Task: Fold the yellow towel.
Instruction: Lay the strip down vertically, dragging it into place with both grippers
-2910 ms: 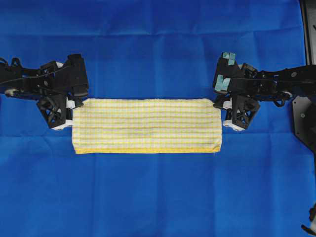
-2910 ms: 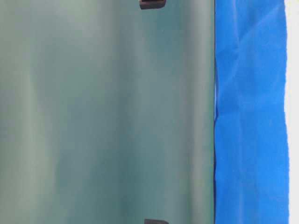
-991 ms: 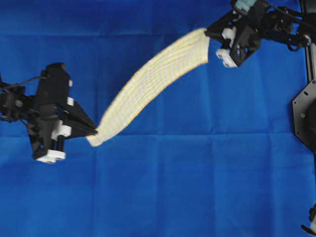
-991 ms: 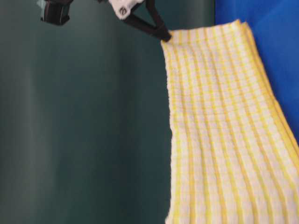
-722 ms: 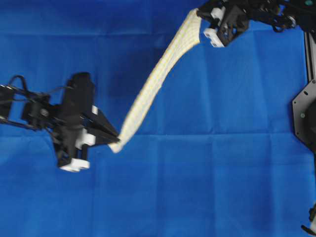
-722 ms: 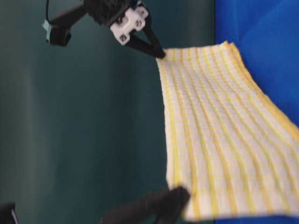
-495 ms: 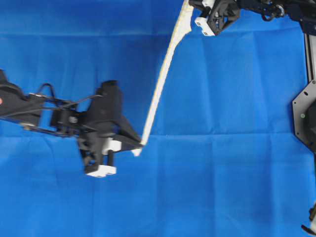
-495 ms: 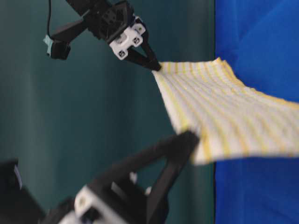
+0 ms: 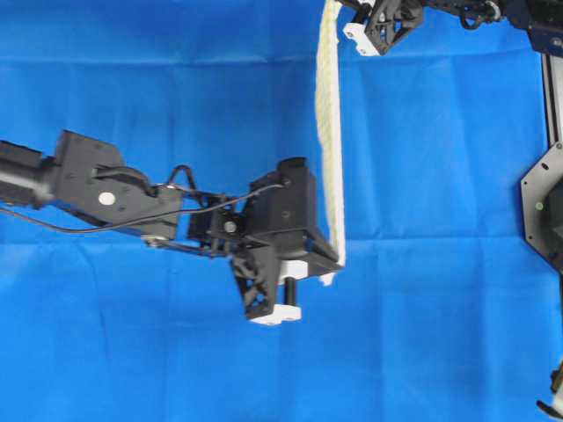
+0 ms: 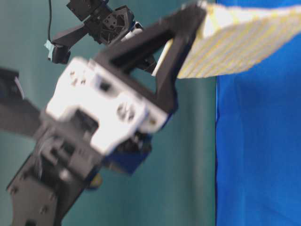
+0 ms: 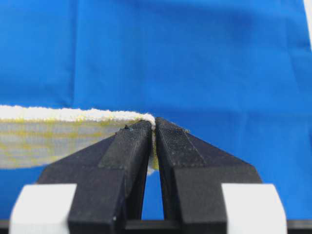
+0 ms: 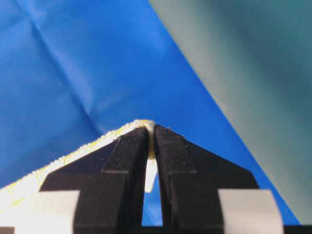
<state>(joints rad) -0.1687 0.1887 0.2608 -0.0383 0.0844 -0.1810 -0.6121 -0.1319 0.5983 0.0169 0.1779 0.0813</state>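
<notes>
Left gripper (image 9: 335,266) — jaws clamped on yellow towel (image 9: 329,132) corner | right gripper (image 9: 345,7) — jaws pinching far corner | towel stretched taut, edge-on, above blue cloth (image 9: 440,264)

My yellow towel (image 11: 58,131) is soft woven cloth with a fuzzy white edge. My left pincer (image 11: 152,127) has black matt plastic fingers (image 11: 178,151) with tiny ridges. The blue cloth (image 9: 440,264) looks thin, smooth and creased
</notes>
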